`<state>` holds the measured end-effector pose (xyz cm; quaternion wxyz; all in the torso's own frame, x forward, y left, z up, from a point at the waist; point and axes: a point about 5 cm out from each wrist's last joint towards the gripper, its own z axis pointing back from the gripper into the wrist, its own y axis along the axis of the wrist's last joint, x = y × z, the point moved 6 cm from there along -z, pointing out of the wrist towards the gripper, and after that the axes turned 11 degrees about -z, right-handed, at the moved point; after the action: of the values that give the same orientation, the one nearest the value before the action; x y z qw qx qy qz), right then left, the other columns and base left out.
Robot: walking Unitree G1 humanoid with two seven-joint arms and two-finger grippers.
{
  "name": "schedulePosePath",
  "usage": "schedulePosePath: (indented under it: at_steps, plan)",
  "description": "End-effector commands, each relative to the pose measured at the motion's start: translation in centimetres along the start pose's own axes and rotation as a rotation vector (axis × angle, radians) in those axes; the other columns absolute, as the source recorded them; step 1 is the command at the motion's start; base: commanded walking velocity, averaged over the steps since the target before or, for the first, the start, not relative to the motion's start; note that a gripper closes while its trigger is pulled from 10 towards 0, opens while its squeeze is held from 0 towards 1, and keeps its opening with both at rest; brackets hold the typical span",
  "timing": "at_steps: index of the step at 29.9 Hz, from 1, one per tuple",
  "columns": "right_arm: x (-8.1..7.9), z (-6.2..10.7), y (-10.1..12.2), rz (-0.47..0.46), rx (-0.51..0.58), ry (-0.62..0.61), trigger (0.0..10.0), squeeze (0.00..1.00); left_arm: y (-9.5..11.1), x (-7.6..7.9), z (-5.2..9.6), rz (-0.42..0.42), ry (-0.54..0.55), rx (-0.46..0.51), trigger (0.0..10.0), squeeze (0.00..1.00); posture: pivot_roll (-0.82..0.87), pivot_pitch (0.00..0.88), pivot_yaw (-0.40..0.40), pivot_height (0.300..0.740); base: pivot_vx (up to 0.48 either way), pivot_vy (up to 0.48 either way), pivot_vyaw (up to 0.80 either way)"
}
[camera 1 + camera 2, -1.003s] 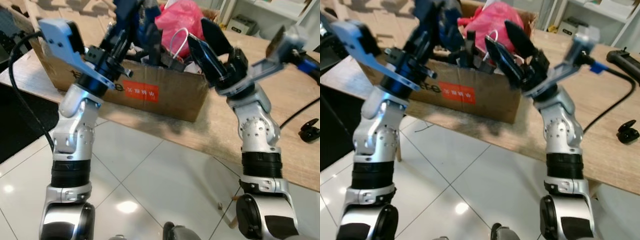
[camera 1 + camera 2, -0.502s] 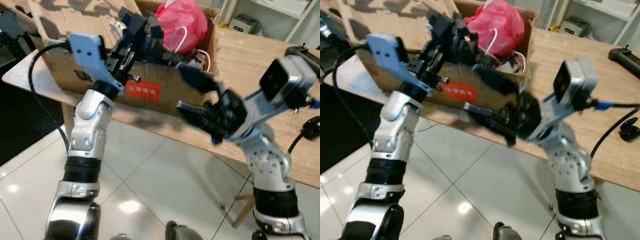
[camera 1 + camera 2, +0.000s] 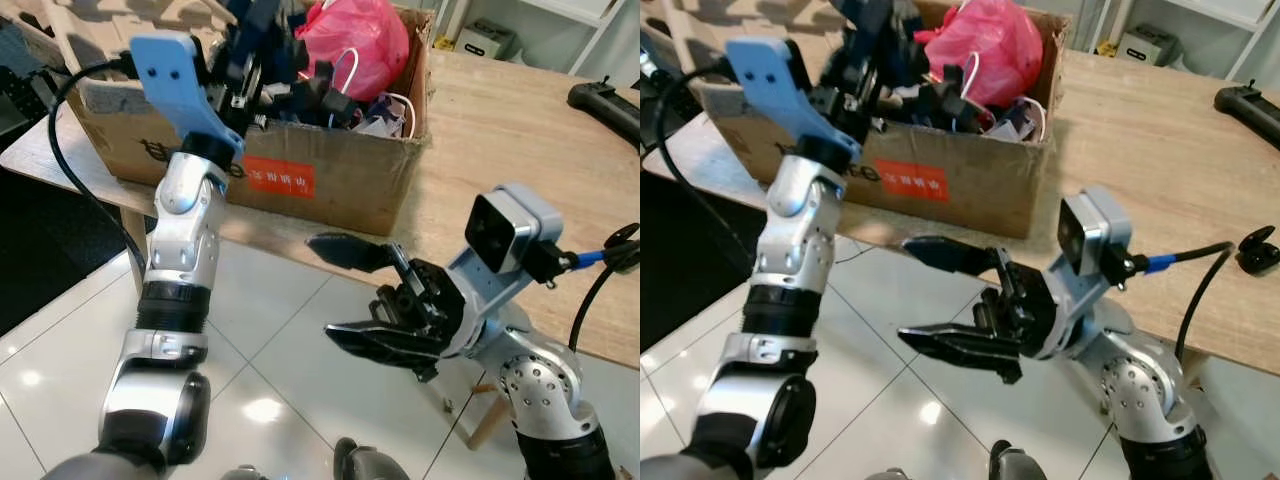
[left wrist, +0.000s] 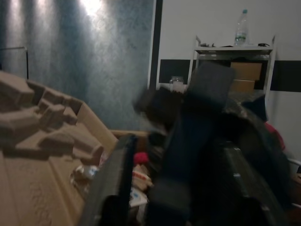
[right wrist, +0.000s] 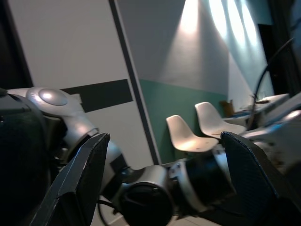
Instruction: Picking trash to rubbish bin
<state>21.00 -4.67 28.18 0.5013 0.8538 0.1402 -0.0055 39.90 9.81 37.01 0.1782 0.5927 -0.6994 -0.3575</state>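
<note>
Trash is gathered in the cardboard box [image 3: 330,180] serving as the bin, which is set on the wooden table [image 3: 500,130] near its edge, within easy reach. A pink bag [image 3: 360,35] is heaped on top. The left pincer [image 3: 262,40] is raised over the box and appears clamped on a dark piece of trash [image 4: 202,146], judged ready for release. The right pincer [image 3: 345,295] is held above table height before the table, fingers wide apart, holding nothing.
</note>
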Motion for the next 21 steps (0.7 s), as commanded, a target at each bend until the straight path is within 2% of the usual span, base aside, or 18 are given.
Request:
schedulePosePath:
  at_steps: [1,6,12,13,21]
  plan:
    - [-1.1,-0.7,-0.4,0.006,-0.026,0.047,10.0,0.00,-0.5,-0.4,0.1,-0.039,0.004,-0.016,10.0,1.00,-0.06,0.236,0.042,0.740,0.000,0.000,0.00]
    - [-1.3,-1.0,-0.5,-0.001,-0.024,0.051,10.0,0.00,-1.2,0.3,-0.2,-0.081,-0.006,-0.038,10.0,1.00,-0.07,0.237,0.044,0.740,0.000,0.000,0.00]
    - [-1.3,-1.1,-0.5,0.000,-0.023,0.052,10.0,0.00,-1.6,0.3,-0.2,-0.124,-0.007,-0.053,10.0,1.00,-0.07,0.232,0.044,0.740,0.000,0.000,0.00]
    - [-1.3,-1.2,-0.5,0.002,-0.022,0.052,10.0,0.00,-1.7,0.1,-0.2,-0.134,0.002,-0.056,10.0,0.00,-0.07,0.230,0.045,0.740,0.000,0.000,0.00]
    - [-1.2,-1.3,-0.5,0.004,-0.020,0.052,10.0,0.00,-1.1,-0.4,-0.2,-0.062,0.010,-0.026,10.0,0.00,-0.06,0.226,0.044,0.740,0.000,0.000,0.00]
